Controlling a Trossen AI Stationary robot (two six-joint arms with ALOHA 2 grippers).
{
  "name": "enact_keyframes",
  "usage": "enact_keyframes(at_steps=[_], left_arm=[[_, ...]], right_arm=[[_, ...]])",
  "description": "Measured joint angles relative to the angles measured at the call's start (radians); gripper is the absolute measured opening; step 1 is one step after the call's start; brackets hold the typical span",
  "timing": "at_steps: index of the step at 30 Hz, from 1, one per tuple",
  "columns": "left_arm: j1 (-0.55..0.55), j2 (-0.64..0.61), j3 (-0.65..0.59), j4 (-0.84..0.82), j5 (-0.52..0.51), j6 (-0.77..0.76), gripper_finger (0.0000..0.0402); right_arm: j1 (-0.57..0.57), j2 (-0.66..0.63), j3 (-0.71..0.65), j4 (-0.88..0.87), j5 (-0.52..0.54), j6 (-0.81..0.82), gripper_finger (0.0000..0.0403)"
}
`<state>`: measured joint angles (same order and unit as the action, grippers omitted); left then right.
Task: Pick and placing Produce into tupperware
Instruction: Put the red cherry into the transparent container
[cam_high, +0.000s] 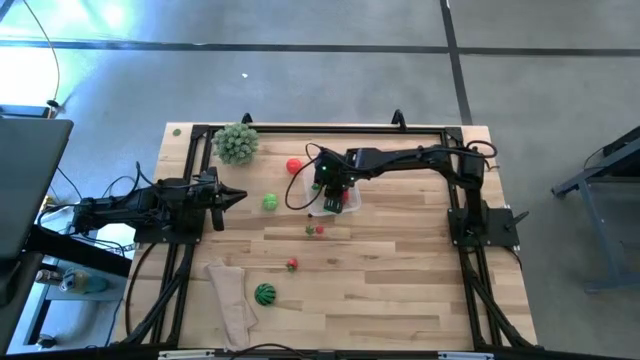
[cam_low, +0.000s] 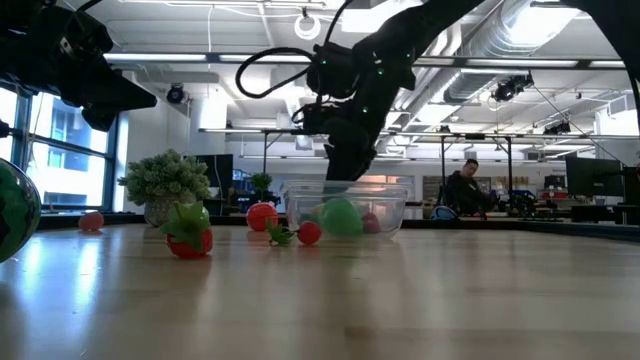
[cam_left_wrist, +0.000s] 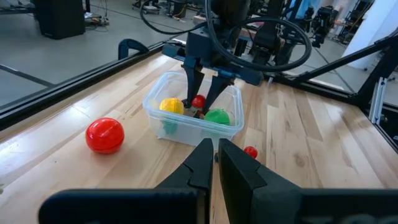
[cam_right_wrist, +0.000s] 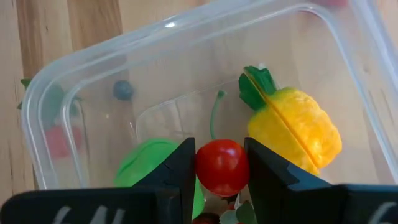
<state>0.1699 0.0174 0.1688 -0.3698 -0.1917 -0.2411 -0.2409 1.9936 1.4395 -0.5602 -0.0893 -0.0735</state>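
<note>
The clear tupperware (cam_high: 346, 203) stands at mid-table with a yellow pepper (cam_right_wrist: 292, 124) and a green fruit (cam_right_wrist: 146, 165) inside and a dark berry (cam_right_wrist: 123, 90) just outside. My right gripper (cam_left_wrist: 200, 102) reaches down into its opening, shut on a small red fruit (cam_right_wrist: 222, 167). More produce lies loose on the table: a red ball (cam_high: 293, 166), a green ball (cam_high: 270, 202), a strawberry (cam_high: 291, 264) and a striped watermelon (cam_high: 264, 294). My left gripper (cam_high: 238, 195) waits shut at the table's left, pointing at the tupperware. My right gripper pinches the small red fruit by its two opposite sides (cam_right_wrist: 202, 168) between its two fingers (cam_right_wrist: 183, 171). The fingers come from above, slanting down into the tupperware. The fruit sits between the fingertips over the green fruit and beside the yellow pepper.
A pale-green leafy ball (cam_high: 237, 142) stands at the far left of the table. A beige cloth (cam_high: 232, 300) lies near the front left. Small red and green pieces (cam_high: 314, 229) lie just in front of the tupperware. A black frame (cam_high: 330, 128) borders the table.
</note>
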Motion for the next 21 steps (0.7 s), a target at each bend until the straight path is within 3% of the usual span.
enact_keyframes(at_steps=[12, 21], left_arm=[[0.0, 0.0, 0.0, 0.0, 0.0, 0.0, 0.0017], [0.0, 0.0, 0.0, 0.0, 0.0, 0.0, 0.0017]], right_arm=[[0.0, 0.018, -0.001, 0.026, 0.007, -0.037, 0.0095], [0.0, 0.018, -0.001, 0.023, 0.007, -0.029, 0.0136]])
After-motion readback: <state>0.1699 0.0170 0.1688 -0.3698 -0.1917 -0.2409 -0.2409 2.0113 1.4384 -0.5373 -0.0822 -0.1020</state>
